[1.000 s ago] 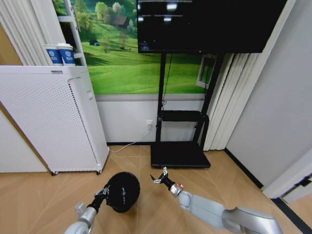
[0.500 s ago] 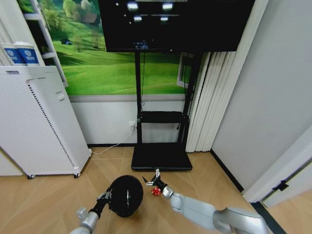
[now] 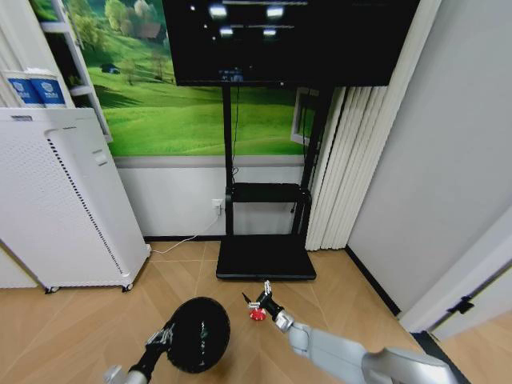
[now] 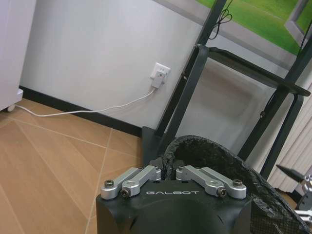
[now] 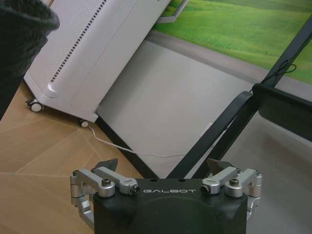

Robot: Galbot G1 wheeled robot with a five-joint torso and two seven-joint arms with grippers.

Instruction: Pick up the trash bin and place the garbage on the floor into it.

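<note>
While your left gripper (image 3: 166,334) pinches the near rim of the trash bin (image 3: 196,334), keep that clamp firm and the bin's mouth facing up, so it is ready to take litter. It hangs low over the wooden floor (image 3: 88,320), near the black TV-stand base (image 3: 262,260). Your left arm reaches forward and down. Your right arm stretches low across the floor, its gripper (image 3: 258,300) spread and empty just above a small red piece of garbage (image 3: 257,314).
</note>
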